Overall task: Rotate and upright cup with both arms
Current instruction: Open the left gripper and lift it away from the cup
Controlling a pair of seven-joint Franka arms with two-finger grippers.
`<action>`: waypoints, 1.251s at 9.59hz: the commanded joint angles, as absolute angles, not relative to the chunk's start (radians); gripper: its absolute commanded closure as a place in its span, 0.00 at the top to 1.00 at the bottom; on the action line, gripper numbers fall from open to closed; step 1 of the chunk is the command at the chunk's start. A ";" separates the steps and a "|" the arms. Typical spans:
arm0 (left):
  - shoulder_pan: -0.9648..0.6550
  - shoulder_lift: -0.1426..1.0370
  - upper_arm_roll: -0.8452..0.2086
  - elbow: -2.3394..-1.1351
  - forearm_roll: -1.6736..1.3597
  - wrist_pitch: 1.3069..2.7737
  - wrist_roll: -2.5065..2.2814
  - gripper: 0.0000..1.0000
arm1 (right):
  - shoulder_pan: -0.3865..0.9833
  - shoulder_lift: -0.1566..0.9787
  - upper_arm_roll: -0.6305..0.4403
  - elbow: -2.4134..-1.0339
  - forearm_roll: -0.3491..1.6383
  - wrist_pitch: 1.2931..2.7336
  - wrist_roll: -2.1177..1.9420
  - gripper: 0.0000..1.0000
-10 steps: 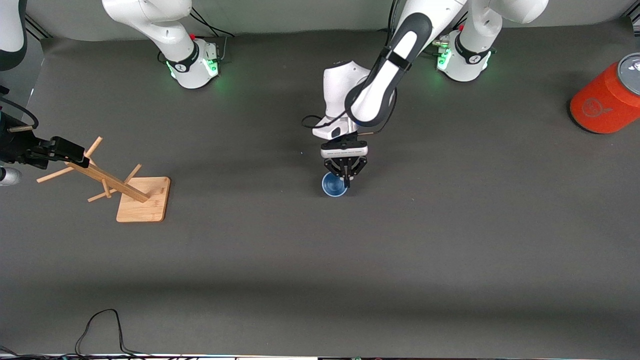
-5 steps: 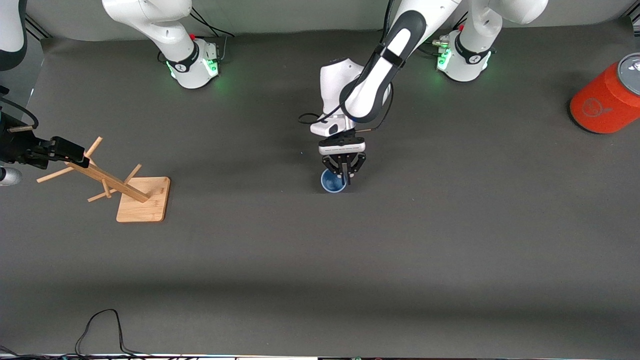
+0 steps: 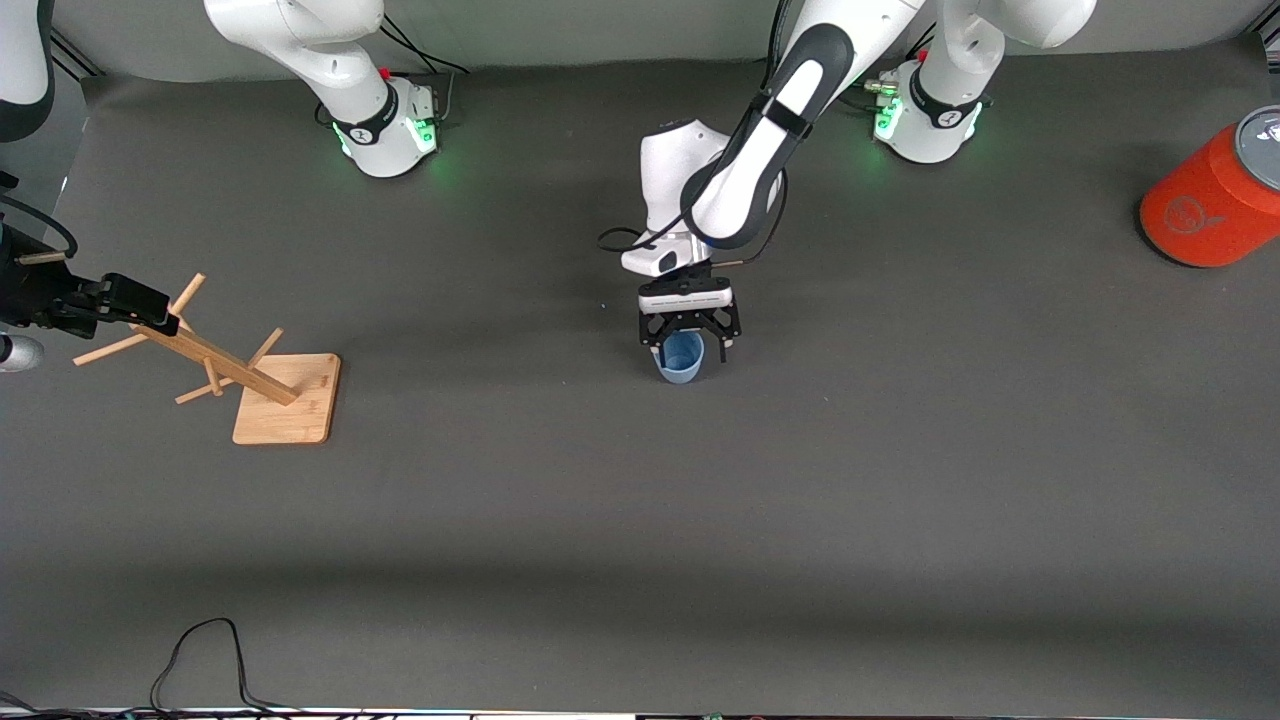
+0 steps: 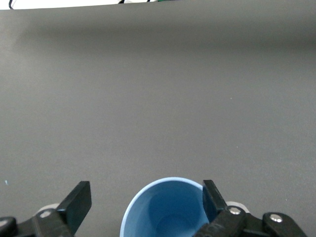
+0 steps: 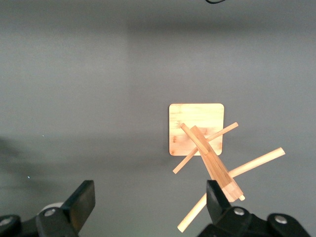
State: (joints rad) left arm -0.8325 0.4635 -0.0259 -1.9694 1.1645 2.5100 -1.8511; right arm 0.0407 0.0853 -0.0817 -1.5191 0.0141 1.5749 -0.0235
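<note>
My left gripper (image 3: 687, 350) is down at the middle of the table (image 3: 900, 480), fingers spread wide on either side of the cup (image 3: 682, 361), no pinch on it; in the left wrist view the cup (image 4: 168, 210) sits between my two black fingers (image 4: 77, 203), close against one and with a clear gap to the other. Cup is pale blue, standing upright on the grey mat, mouth up, blue inside visible down to the base. Left arm (image 3: 750, 150) reaches in from its base (image 3: 925, 115) to mid-table, wrist pointing down over the cup. My right gripper (image 5: 148, 202) is up in the air over the wooden rack (image 3: 235, 370) at the right arm's end of the table, fingers spread, holding nothing; right wrist view looks down on the rack (image 5: 202, 143), square bamboo base with a post and pegs. In the front view the right gripper (image 3: 120, 300) shows dark at the frame edge beside the rack's top pegs; cannot tell if it touches them. Right arm's base (image 3: 385, 120) glows green. Orange cylinder with grey top (image 3: 1215, 190) stands at the left arm's end of the table, well apart from the cup. Black cable (image 3: 200, 660) loops at the table edge nearest the front camera
</note>
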 commanded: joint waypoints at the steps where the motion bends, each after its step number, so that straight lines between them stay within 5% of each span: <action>1: -0.831 0.424 -0.021 -1.959 1.048 2.508 -1.708 1.00 | 0.038 0.089 -0.081 -1.511 0.014 1.575 -0.034 1.00; 5: -0.740 0.400 -0.021 -1.834 0.681 2.462 -1.240 1.00 | 0.038 0.089 -0.081 -1.511 0.014 1.575 -0.034 1.00; 9: -0.617 0.405 -0.021 -1.512 0.310 2.090 -0.681 1.00 | 0.038 0.089 -0.081 -1.511 0.014 1.575 -0.034 1.00; 12: -0.438 0.367 -0.021 -1.471 0.194 1.958 -0.337 1.00 | 0.038 0.089 -0.081 -1.511 0.014 1.575 -0.034 1.00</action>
State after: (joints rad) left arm -0.5109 0.3877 -0.0096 -1.4796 0.2414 2.0059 -0.4737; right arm 0.0407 0.0862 -0.0823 -1.5192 0.0142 1.5748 -0.0235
